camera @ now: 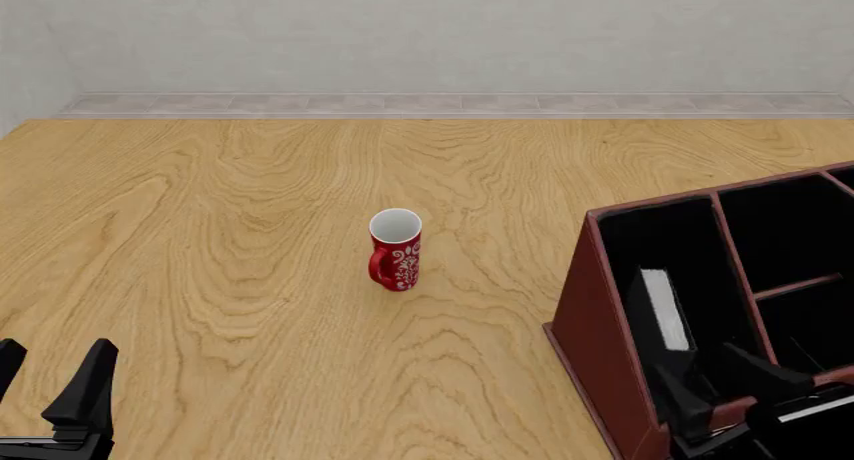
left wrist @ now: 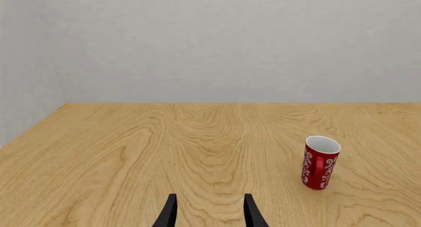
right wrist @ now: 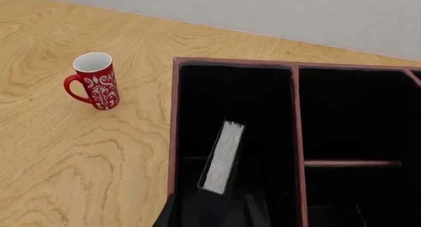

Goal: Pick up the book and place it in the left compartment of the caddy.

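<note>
Book point(camera: 663, 310) inside caddy point(camera: 594, 310), mug point(camera: 395, 250) apart.

Even bright light, sharp, faint shadows.

Wood-grain table point(camera: 240, 240), glossy ceramic-looking mug point(camera: 396, 250)

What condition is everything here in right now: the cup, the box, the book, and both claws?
Red mug: upright on the table, untouched.
Caddy: upright, open-topped.
Book: inside the left compartment, standing tilted.
Left claw: open, holding nothing, low over the table.
Right claw: open above the book, not gripping it.
</note>
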Available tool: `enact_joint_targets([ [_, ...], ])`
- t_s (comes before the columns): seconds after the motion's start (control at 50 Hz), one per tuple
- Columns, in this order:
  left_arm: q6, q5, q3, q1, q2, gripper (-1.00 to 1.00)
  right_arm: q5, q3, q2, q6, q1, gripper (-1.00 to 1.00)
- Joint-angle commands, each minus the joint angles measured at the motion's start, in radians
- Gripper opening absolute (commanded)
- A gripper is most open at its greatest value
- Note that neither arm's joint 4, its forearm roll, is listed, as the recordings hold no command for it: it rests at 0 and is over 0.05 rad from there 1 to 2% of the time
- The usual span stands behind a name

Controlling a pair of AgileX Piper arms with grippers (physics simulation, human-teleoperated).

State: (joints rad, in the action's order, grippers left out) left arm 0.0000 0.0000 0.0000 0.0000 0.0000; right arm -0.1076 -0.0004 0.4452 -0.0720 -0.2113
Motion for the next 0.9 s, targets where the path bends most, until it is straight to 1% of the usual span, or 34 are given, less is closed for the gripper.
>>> enact_joint_targets([
  [0.02,0.0,0.0,0.0,0.0,0.0,1.0,0.016,0.0,-0.021,0.003,0.001,1.0],
  [0.38,0.0,0.0,0.0,0.0,0.0,1.0,0.04,-0.005,-0.051,0.0,-0.003,1.0],
  [0.48,0.0,0.0,0.0,0.0,0.0,1.0,0.093,-0.028,-0.093,-0.002,-0.004,1.0],
  [0.54,0.0,0.0,0.0,0.0,0.0,1.0,0.145,-0.05,-0.135,-0.005,-0.005,1.0],
  [0.58,0.0,0.0,0.0,0.0,0.0,1.0,0.155,-0.055,-0.142,-0.004,-0.006,1.0],
  [0.62,0.0,0.0,0.0,0.0,0.0,1.0,0.189,-0.072,-0.169,-0.006,-0.008,1.0],
  [0.9,0.0,0.0,0.0,0.0,0.0,1.0,0.311,-0.147,-0.253,-0.017,-0.015,1.0],
])
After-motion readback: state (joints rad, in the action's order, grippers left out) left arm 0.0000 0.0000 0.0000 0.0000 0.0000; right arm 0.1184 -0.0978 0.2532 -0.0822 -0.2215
